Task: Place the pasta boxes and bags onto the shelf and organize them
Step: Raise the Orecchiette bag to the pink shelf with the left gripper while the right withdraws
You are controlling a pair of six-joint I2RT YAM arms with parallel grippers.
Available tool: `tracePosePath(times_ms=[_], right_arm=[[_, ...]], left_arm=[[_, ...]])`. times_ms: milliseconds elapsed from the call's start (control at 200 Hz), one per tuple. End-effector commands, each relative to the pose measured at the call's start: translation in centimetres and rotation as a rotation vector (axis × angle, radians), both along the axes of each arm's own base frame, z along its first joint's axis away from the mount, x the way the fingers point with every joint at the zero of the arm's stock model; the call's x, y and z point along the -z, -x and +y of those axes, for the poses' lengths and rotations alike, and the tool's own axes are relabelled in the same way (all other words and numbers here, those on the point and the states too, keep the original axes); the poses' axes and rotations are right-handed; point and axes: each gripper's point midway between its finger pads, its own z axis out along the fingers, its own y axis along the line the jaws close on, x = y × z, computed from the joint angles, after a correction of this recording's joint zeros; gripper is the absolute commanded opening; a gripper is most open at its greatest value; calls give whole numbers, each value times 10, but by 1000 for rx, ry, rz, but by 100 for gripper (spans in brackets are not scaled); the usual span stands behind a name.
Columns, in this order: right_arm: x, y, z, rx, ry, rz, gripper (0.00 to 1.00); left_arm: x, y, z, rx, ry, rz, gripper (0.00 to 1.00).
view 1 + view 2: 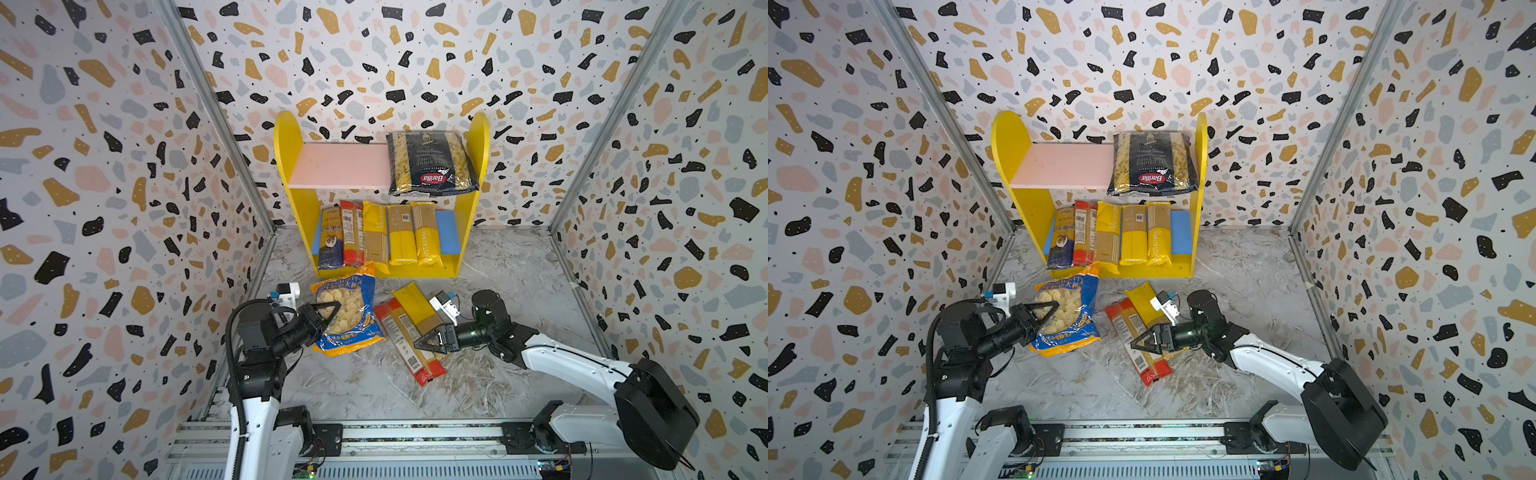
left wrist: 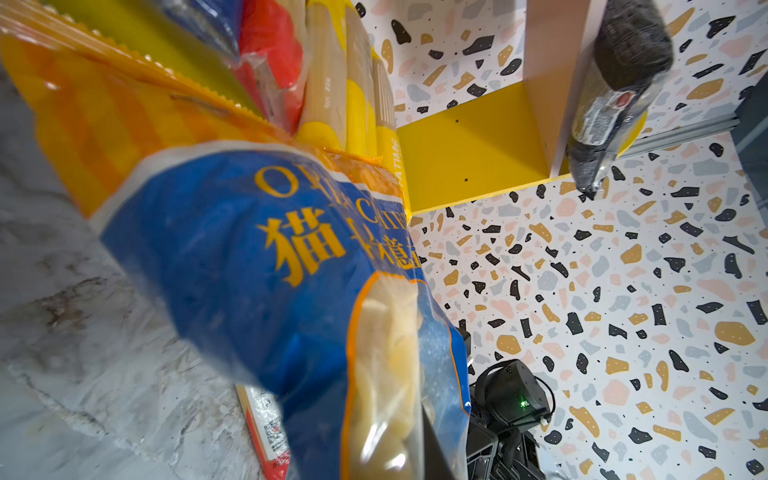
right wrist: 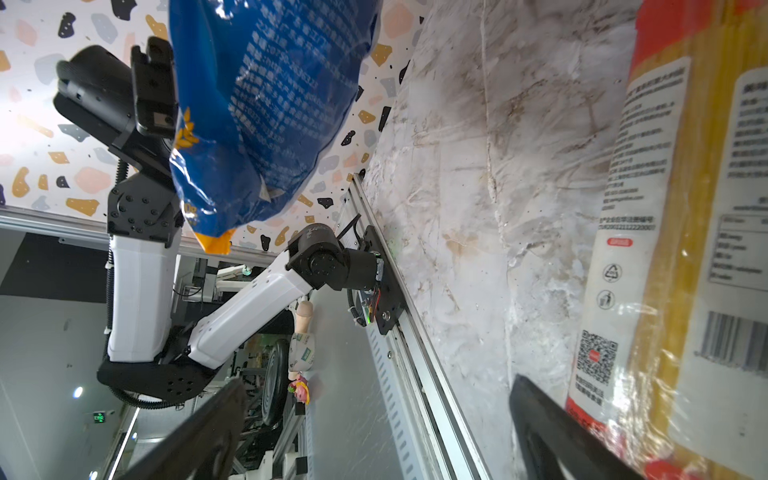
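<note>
My left gripper (image 1: 328,309) (image 1: 1048,309) is shut on the side of the wide blue-orange Orecchiette bag (image 1: 351,320) (image 1: 1069,320) (image 2: 257,249), and in the right wrist view the bag (image 3: 266,104) hangs clear of the floor. My right gripper (image 1: 422,341) (image 1: 1139,341) (image 3: 374,428) stands open over a red spaghetti pack (image 1: 405,347) (image 3: 648,208) that lies on the floor, with nothing between its fingers. A yellow pack (image 1: 415,305) lies beside the red one. The shelf (image 1: 291,166) holds the navy Barilla bag (image 1: 430,164) on its pink board (image 1: 340,166). Several spaghetti packs (image 1: 376,237) stand on the blue board (image 1: 449,232).
Patterned walls close in the marble floor (image 1: 519,282) on three sides. A metal rail (image 1: 415,432) with both arm bases runs along the front. The pink board's left half is bare, as is a strip of the blue board at its right end.
</note>
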Motion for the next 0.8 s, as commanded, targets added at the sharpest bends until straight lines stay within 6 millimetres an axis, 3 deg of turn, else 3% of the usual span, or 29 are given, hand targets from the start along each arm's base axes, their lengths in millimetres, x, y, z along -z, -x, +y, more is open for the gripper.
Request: tracePosePath(times_ms=[0, 425, 796], right_arm=[[-12, 6, -6, -17, -15, -44, 99], [-25, 24, -23, -21, -21, -91, 99], [-28, 23, -29, -14, -27, -103, 99]], left_arm=[[-65, 2, -2, 15, -25, -219, 0], [-140, -6, 7, -63, 1, -374, 0], [-198, -34, 13, -79, -33, -452, 0]])
